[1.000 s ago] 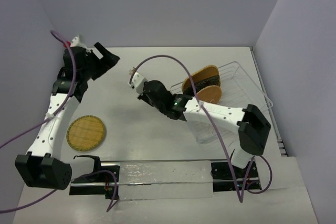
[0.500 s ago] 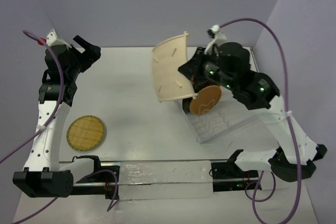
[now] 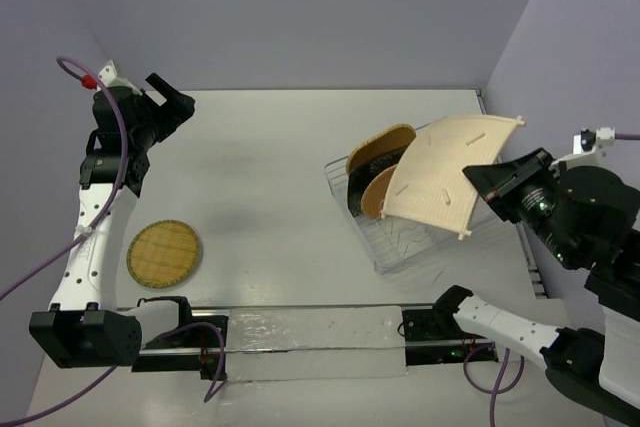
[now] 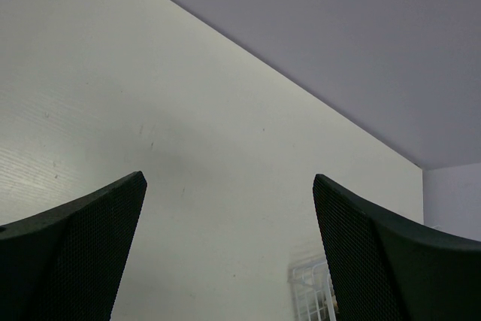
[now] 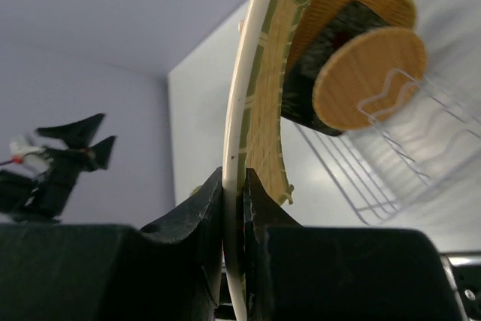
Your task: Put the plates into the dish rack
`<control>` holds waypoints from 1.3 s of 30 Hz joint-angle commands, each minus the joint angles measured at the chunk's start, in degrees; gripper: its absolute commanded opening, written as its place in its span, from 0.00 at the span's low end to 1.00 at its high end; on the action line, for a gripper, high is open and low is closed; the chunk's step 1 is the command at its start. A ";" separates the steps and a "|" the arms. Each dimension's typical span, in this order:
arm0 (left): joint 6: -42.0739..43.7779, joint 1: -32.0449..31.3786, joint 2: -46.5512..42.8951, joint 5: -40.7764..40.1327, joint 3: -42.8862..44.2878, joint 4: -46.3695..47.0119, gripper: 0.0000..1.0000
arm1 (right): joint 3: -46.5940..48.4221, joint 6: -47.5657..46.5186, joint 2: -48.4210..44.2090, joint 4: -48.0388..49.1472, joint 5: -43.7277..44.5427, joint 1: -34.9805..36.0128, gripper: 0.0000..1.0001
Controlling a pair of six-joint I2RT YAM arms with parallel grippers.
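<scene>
My right gripper (image 3: 485, 177) is shut on the edge of a pale fringed square bamboo plate (image 3: 447, 173) and holds it tilted in the air above the wire dish rack (image 3: 398, 247). In the right wrist view the fingers (image 5: 214, 193) pinch the plate (image 5: 252, 95) edge-on. Three plates stand in the rack: a rounded-square tan one (image 3: 386, 141), a dark one (image 3: 371, 163) and a small round one (image 3: 377, 193). A round bamboo plate (image 3: 164, 253) lies flat on the table at the left. My left gripper (image 3: 168, 99) is open and empty, raised at the far left.
The rack (image 5: 391, 163) sits close to the right wall, and its corner (image 4: 312, 292) shows in the left wrist view. A metal rail (image 3: 310, 332) runs along the near table edge between the arm bases. The left arm (image 5: 64, 152) shows far off in the right wrist view.
My right arm has lifted the fringed square plate and swung it from the rack's left side to over its right side. My left arm has barely moved.
</scene>
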 commanded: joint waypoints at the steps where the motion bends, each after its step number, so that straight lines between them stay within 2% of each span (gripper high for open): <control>1: 0.96 0.59 1.49 0.93 1.01 1.16 0.99 | -9.34 10.01 -0.53 -6.09 5.05 -1.52 0.00; 9: 1.22 0.85 2.43 0.85 0.85 1.35 0.99 | -16.28 9.38 4.60 -5.35 4.20 -3.96 0.00; 12: 1.41 0.86 2.73 0.68 0.64 1.19 0.99 | -18.09 7.44 5.86 -1.15 2.78 -4.97 0.00; 20: 1.50 0.86 3.91 0.93 0.23 1.59 0.99 | -20.28 6.07 8.92 -0.02 7.24 -6.10 0.00; 30: 2.04 0.95 5.33 2.10 0.22 1.97 1.00 | -25.24 2.87 9.58 9.87 6.91 -6.38 0.00; 39: 2.29 0.95 5.36 3.58 0.04 2.23 0.99 | -25.80 3.52 9.60 12.98 6.19 -7.07 0.00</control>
